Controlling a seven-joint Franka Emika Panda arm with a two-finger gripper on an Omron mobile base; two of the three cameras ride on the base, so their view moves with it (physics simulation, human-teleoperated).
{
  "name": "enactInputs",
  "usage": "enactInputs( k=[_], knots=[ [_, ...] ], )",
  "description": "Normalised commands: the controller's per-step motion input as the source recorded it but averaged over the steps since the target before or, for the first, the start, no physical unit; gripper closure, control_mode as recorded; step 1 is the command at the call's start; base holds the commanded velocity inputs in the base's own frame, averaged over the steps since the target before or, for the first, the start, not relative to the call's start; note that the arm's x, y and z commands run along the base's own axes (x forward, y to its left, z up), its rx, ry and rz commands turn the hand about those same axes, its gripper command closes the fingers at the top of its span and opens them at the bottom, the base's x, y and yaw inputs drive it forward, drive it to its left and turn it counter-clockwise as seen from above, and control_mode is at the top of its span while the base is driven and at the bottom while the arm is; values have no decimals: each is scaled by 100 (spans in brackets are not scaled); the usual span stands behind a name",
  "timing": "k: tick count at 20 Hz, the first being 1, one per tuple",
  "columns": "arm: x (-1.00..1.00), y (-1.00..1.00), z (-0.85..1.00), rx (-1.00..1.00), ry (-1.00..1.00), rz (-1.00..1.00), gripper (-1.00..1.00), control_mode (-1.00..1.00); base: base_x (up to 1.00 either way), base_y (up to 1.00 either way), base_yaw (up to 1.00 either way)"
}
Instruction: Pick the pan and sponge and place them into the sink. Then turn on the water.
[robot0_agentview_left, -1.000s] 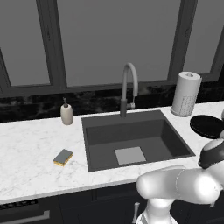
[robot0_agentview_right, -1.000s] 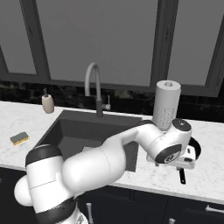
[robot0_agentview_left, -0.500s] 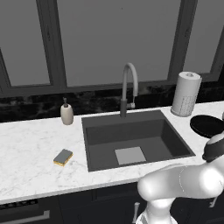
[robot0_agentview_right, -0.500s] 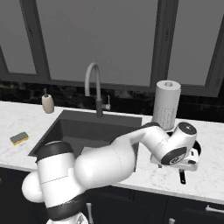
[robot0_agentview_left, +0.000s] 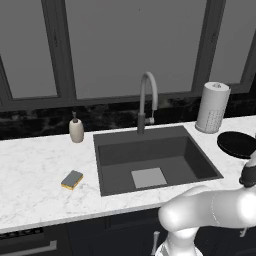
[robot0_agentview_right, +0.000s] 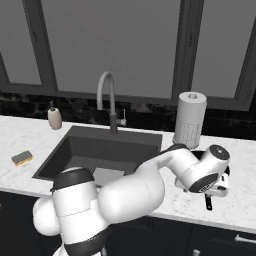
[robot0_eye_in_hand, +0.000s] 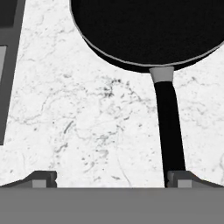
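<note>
Round shallow black frying pan on white marbled stone counter, right of large dark grey recessed sink, short dark handle toward camera. Two-finger gripper low over counter, jaws spread, nothing between; right fingertip at handle's end. Small grey-topped yellow sponge left of sink, well apart

The round black frying pan is looking matt with a thin metal rim, lying on the smooth white grey-veined marble counter.
</note>
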Motion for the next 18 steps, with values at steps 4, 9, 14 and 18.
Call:
enactInputs(
  k=[4,9,14,18],
  knots=[
    [13,-11,-24,2,-2,0,-100,-100,0,0,0],
    [11,-9,-24,2,0,0,-100,-100,0,0,0],
    [9,-17,-10,3,-1,0,-100,-100,0,0,0],
    [9,-17,0,3,-2,0,-100,-100,0,0,0]
  ],
)
